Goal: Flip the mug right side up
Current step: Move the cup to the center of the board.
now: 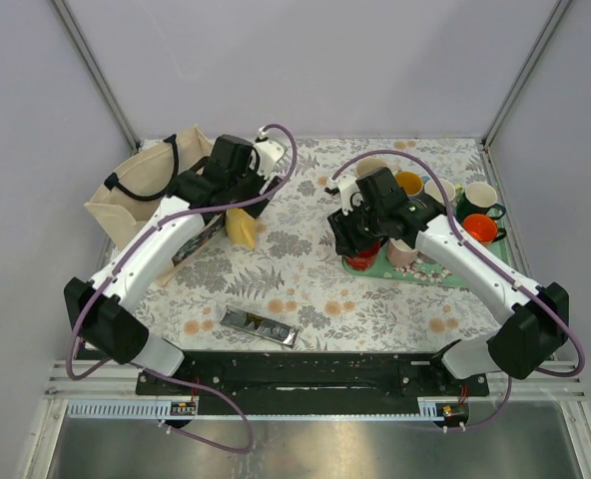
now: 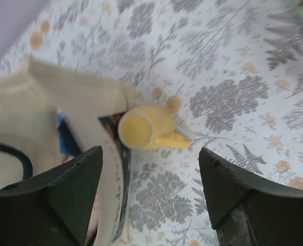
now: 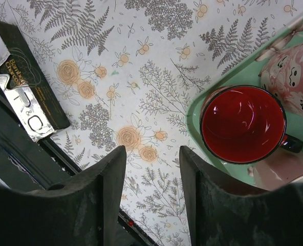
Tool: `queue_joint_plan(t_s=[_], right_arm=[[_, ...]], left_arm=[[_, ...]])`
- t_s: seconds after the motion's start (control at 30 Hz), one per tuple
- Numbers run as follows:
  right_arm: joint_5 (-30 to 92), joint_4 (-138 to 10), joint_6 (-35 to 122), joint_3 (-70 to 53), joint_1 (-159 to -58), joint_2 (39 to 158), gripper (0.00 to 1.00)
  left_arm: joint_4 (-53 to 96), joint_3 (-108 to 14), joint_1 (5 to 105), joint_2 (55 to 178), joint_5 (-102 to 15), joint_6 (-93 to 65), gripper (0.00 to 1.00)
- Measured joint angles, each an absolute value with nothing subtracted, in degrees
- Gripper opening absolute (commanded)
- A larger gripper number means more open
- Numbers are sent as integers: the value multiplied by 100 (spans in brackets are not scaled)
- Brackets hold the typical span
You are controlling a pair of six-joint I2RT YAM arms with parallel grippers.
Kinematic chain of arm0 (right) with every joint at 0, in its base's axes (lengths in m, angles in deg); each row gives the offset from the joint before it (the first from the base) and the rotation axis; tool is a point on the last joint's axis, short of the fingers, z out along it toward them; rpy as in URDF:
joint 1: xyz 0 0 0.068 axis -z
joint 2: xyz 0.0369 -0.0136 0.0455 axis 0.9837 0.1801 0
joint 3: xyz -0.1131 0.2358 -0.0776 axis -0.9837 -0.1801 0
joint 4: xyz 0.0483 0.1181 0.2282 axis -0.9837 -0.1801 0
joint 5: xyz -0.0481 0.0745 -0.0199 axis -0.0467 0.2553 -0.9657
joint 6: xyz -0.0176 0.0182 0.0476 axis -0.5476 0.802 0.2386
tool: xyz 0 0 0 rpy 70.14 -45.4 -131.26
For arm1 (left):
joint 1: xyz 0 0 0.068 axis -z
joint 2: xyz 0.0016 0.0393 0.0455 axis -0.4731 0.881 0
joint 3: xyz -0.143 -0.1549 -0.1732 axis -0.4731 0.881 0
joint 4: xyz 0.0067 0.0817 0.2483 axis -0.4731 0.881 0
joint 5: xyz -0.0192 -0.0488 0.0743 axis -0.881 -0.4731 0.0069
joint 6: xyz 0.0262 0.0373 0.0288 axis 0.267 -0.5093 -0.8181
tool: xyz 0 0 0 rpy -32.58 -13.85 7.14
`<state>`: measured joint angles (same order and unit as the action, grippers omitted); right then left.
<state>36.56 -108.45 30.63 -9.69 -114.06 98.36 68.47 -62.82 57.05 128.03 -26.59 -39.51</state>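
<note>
One desk (image 1: 305,200) under a flowered cloth carries everything. The biggest thing on it is one canvas bag (image 1: 136,185), slumped at my far left, with a picture printed on its side; I cannot read the print. Next comes one green tray (image 3: 254,74) on my right. My left claw (image 2: 150,154) hangs wide apart, empty, over the bag's edge. My right claw (image 3: 152,149) hangs over the cloth just beside the tray's corner, jaws parted with nothing between them. One dark packet (image 1: 261,326) with a foil end lies near my bases; it carries pale lettering. I count nine mugs. Eight are on or around the tray: a red mug (image 3: 242,124) standing right side up at the tray's near corner, its mouth facing my right wrist camera; a pink mug (image 3: 289,66) with dark marks close behind it; a pale pink mug beside the red one; a beige mug (image 1: 370,165); a yellow-lined mug (image 1: 408,183); a white mug (image 1: 437,190), partly hidden; a dark green mug (image 1: 478,200); and an orange mug (image 1: 482,230). The ninth, a yellow mug (image 2: 151,128), lies on its side against the bag, below my left claw.
</note>
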Motion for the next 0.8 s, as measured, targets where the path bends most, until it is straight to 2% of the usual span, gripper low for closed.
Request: queue_joint_plan(t_s=[0.17, 0.27, 0.53, 0.8], right_arm=[[3765, -10837, 3056, -967, -11402, 9851, 54], [3824, -10839, 3056, -926, -11402, 9919, 54], [4095, -10863, 3010, -899, -11400, 9989, 54], [4161, -10880, 2938, -1092, -11400, 9969, 54]], left_arm=[[6372, -6051, 5935, 12454, -3490, -4532, 79], [6329, -6031, 5950, 12766, -3643, -4604, 79], [6637, -6374, 5358, 14447, -3173, -4088, 81], [6930, -6658, 4781, 14609, -2766, -3688, 81]])
